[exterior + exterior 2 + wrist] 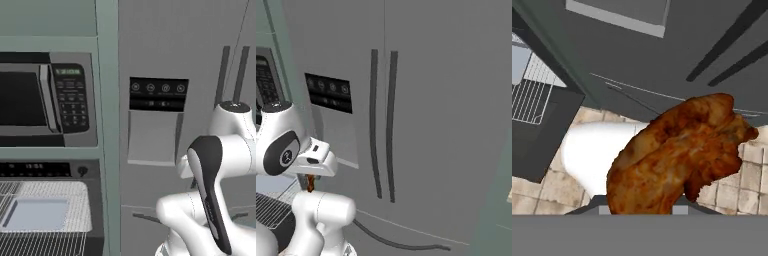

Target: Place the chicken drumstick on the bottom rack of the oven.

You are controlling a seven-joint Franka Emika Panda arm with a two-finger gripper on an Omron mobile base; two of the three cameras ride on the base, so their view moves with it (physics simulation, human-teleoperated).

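Clearly the pickup is done: the gripper [639,212] is nearly closed on the drumstick [677,155], which bulges up just ahead of the fingers and hides most of them. In the right base view a sliver of reddish-brown hangs below the hand, just above the arm's own lower link.

What is left is the carry and the set-down. The oven [50,210] stands open off to the hand's left — its pale cavity and the rack [42,244] at its bottom show in the left base view, and a corner of wire grid appears at the left edge of the hand view. The drumstick is well apart from that rack, held over tiled floor in front of the fridge [406,100].

Room looks fair but not free. The fridge door stands just beyond the hand, its handles [383,125] and dispenser [155,135] nearby; the teal cabinet post [107,125] stands between the hand and the cavity. My judgement is that the hand must swing left, clear that post and the lowered oven door [542,130], then go in low over the rack.
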